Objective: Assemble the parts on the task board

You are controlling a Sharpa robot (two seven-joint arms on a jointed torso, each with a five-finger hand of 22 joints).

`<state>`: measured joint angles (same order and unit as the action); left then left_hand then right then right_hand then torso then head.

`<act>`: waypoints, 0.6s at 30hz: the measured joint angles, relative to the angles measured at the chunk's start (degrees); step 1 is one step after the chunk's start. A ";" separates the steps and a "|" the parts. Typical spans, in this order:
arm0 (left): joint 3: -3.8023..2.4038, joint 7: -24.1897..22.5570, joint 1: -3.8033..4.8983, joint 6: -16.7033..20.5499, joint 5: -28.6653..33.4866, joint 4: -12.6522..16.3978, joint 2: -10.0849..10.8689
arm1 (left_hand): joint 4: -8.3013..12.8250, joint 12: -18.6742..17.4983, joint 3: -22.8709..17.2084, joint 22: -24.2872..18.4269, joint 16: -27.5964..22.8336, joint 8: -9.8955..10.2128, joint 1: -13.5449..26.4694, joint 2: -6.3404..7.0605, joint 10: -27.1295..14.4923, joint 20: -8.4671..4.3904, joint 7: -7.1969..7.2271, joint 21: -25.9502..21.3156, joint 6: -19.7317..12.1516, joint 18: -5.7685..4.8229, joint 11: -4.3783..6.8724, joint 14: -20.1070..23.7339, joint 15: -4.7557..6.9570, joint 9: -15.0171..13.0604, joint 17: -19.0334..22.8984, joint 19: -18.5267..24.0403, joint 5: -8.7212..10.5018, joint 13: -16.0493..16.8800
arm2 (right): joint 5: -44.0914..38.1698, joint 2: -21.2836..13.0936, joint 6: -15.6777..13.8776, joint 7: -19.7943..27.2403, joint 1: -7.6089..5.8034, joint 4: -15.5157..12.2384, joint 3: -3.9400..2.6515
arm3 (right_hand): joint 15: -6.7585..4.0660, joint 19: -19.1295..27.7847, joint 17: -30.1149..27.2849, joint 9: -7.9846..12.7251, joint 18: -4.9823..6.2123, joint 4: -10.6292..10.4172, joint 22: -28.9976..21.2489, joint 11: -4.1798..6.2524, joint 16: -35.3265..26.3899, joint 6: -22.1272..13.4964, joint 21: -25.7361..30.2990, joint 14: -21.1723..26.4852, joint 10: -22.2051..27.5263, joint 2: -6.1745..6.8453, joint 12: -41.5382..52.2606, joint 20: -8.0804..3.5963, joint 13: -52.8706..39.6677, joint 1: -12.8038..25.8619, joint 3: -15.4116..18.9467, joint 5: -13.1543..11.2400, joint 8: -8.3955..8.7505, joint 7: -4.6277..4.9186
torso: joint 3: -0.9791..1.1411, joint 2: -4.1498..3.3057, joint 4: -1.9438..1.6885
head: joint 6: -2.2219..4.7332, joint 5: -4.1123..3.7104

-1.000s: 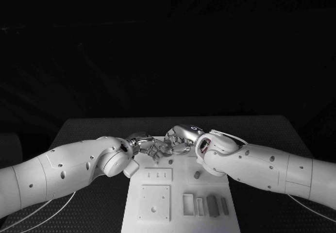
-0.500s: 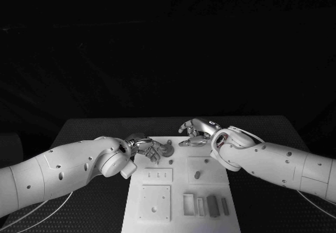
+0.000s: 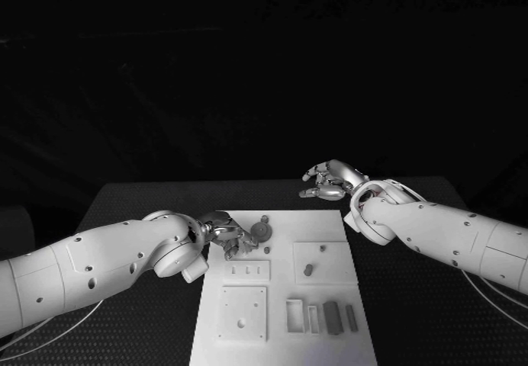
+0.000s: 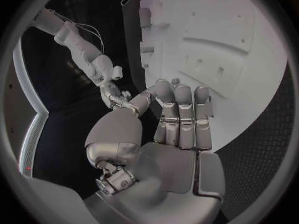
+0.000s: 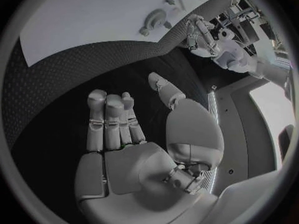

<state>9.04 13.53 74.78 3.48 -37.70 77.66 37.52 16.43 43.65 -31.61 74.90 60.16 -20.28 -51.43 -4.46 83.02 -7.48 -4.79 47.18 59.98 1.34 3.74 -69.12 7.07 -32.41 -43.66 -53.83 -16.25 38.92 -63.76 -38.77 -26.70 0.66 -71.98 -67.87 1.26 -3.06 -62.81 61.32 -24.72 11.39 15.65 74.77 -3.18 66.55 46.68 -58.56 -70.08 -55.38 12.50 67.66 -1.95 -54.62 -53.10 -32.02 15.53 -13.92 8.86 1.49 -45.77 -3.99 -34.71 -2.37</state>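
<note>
The white task board [image 3: 326,227] lies in the middle of the black table. A round grey part [image 3: 262,226] stands near its far left corner and also shows in the right wrist view [image 5: 152,20]. My left hand [image 3: 226,233] is low at the board's left edge, just beside that part. Its fingers [image 4: 181,102] are loosely bent with nothing visible in them. My right hand [image 3: 330,181] hovers above the table beyond the board's far right corner. Its fingers [image 5: 109,119] are partly bent and empty. A small grey part [image 3: 309,268] stands in the right square plate.
Several grey bars [image 3: 330,316] lie in a row at the board's near right. A square plate with holes [image 3: 243,313] and a small slotted plate [image 3: 249,270] sit on the left half. Black matting [image 3: 143,202] surrounds the board.
My right hand has let go at the round part and moved back to the right, off the board. My left hand has stayed beside the part.
</note>
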 measured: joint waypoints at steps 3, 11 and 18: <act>0.07 1.88 -0.01 -0.75 -2.73 0.79 -0.04 | 0.02 4.71 -0.02 0.00 2.70 0.62 0.08 0.08 -0.32 -0.56 0.04 3.72 -0.03 0.00 0.47 0.32 0.33 0.00 -0.55 -1.80 -0.21 3.45 | 0.95 0.01 -0.01 0.21 -0.04 0.03 -0.15 | 0.00 0.00 -0.07 0.00 -0.01 0.00 0.00 0.00 0.00 -0.05 0.00 0.00 0.00 -0.44 0.00 0.00 0.11 -0.01 0.00 0.00 0.00 0.04 | 0.03 0.06 -0.01 | -0.31 -0.02; 1.02 6.69 -0.08 -1.80 -8.61 2.58 -0.19 | -0.17 10.06 -0.48 0.04 6.66 1.69 0.64 0.25 -0.69 -1.52 0.37 9.25 0.15 0.86 0.88 0.10 0.72 -2.11 -1.17 -3.93 -0.44 6.57 | 2.36 0.45 0.11 0.45 -0.20 0.53 -0.22 | 0.00 0.01 -0.16 -0.05 0.00 0.16 0.00 0.00 0.00 -0.06 0.00 0.00 0.00 -0.44 0.00 0.01 0.33 -0.01 0.16 0.33 0.00 0.05 | 0.02 0.07 -0.07 | -0.70 -0.03; 1.35 9.14 -0.08 -2.53 -11.12 3.15 -0.24 | -0.12 10.66 -0.54 0.04 7.06 1.89 0.94 -0.04 -0.91 -1.62 0.45 10.42 0.15 0.85 1.10 -0.11 0.93 -2.18 -1.17 -4.03 -0.44 6.66 | 2.92 0.63 0.27 0.49 -0.21 0.67 -0.22 | 0.00 0.01 -0.36 -0.05 -0.01 0.32 0.02 0.00 0.00 -0.07 0.22 0.00 0.00 -0.91 0.25 0.01 0.68 0.01 0.31 1.11 0.00 0.05 | 0.01 -0.03 -0.07 | -1.16 0.16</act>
<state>10.40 22.67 74.70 0.95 -48.82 80.81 37.28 16.31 54.31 -32.15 74.94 67.23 -18.40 -50.50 -4.50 82.11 -9.10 -4.34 57.60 60.13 2.19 4.83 -69.23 8.00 -34.58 -44.84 -57.86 -16.69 45.58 -60.84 -38.14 -26.43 1.15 -72.19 -67.20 1.04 -3.06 -62.81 60.95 -24.77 11.38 15.96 74.78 -3.18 66.55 46.61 -58.34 -70.09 -55.38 11.59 67.91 -1.94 -53.93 -53.10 -31.70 16.65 -13.92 8.91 1.51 -45.80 -4.06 -35.87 -2.20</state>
